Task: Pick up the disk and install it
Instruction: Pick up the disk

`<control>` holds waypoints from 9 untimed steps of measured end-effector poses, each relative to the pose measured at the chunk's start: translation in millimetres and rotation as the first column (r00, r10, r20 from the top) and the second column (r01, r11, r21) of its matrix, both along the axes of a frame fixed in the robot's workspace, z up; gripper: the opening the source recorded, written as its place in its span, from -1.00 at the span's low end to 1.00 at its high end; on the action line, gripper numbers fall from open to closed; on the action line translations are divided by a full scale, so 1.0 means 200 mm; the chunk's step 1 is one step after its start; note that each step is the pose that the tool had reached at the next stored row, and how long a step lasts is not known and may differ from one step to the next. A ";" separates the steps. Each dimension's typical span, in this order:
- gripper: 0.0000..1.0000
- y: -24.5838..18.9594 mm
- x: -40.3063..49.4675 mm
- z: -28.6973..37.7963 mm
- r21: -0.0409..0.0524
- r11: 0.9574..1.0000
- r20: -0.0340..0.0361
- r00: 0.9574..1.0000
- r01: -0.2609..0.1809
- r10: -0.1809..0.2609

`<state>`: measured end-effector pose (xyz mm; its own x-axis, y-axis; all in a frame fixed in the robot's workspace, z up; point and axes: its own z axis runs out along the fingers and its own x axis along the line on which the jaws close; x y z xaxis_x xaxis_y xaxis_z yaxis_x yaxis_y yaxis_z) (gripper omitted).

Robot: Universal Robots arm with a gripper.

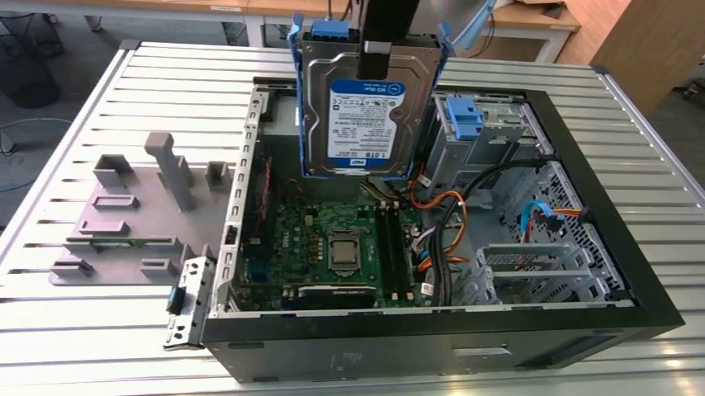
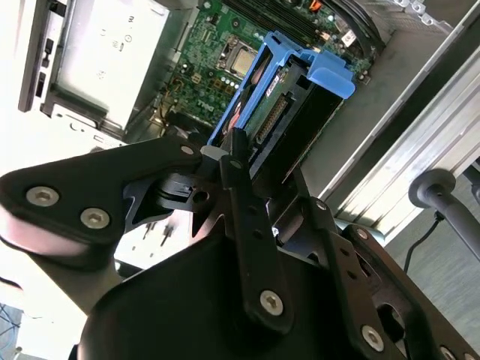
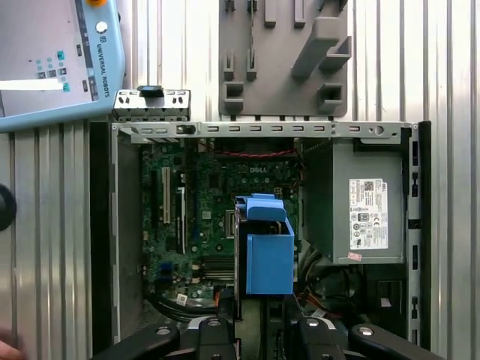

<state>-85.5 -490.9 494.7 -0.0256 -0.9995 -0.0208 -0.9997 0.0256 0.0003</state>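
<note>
Spreading beneath everything was the slatted metal counter [image 1: 111, 91], and on it, directly below the hand [image 1: 375, 51], lay the open computer case [image 1: 645, 280] with its side panel off. To the exterior view's left of the hand, outside the case, a grey moulded fixture [image 1: 132, 223] sat on the counter with a small green circuit strip [image 1: 115, 242] lying in it. In the first wrist view a grey power-supply box [image 3: 352, 202] with a white sticker sat in one corner of the case beside the hand. The green motherboard [image 1: 330, 239] lay flat under the hand. The hand was clenched on the top edge of the disk [image 1: 369, 115], holding it upright, label outward, above the motherboard. Blue side rails [image 1: 300, 82] ran down both of the disk's edges. To the exterior view's right of the hand stood the metal drive cage [image 1: 484, 132] with a blue latch [image 1: 465, 115]. Orange, blue and black cables [image 1: 457, 202] looped across the case below the disk, crowding the space towards the cage. A small perforated bracket [image 1: 187, 301] lay against the case's outer wall.
</note>
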 end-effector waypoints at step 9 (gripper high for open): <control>-0.31 -0.082 0.000 -0.004 0.000 1.000 0.000 1.000 0.000 0.000</control>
<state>-85.5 -507.3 493.8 -0.0259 -0.9995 -0.0207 -0.9997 0.0259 0.0004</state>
